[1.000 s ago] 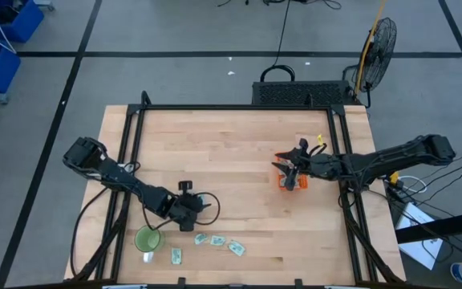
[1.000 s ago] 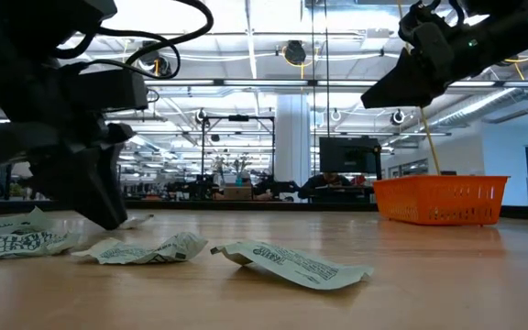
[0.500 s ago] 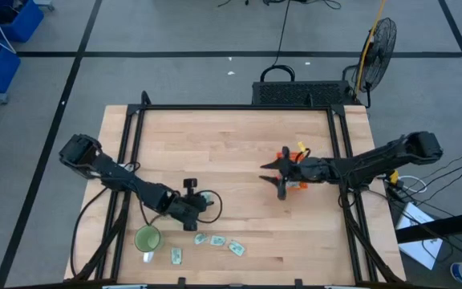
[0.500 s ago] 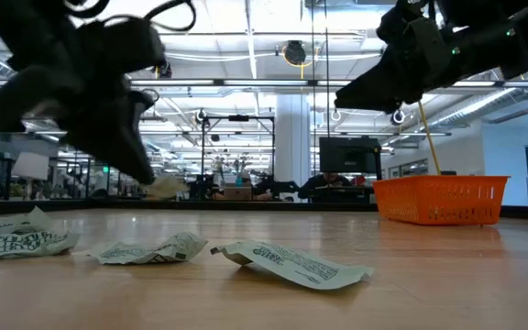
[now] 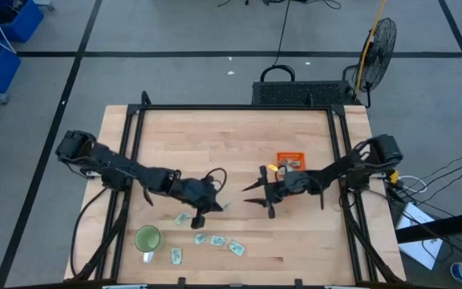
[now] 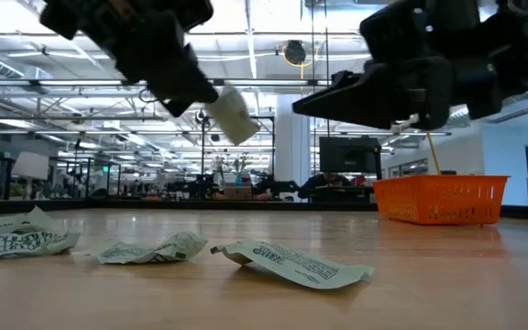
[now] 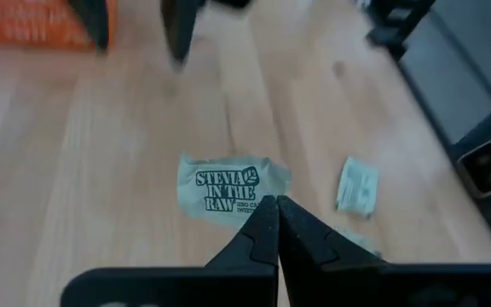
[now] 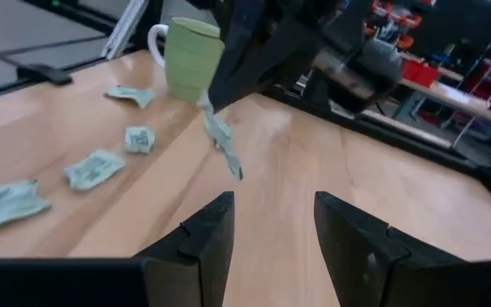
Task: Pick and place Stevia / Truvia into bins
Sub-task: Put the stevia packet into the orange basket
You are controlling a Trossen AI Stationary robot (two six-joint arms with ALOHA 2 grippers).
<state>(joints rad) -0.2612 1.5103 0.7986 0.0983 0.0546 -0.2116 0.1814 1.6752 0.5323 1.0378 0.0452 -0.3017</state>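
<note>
Left gripper [image 5: 215, 205] pinches crumpled pale green paper sachet [image 7: 224, 186] above wood table [image 5: 231, 136]; right gripper [image 5: 253, 194] partly open (facing it), shallow orange plastic tray [image 5: 289, 160] just behind.

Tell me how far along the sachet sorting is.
Done: at least one sachet is in the orange tray. In hand: the left gripper is shut on one sachet, lifted off the table, with the open right gripper facing it. Left: at least four loose sachets lie on the table near the green cup.
</note>
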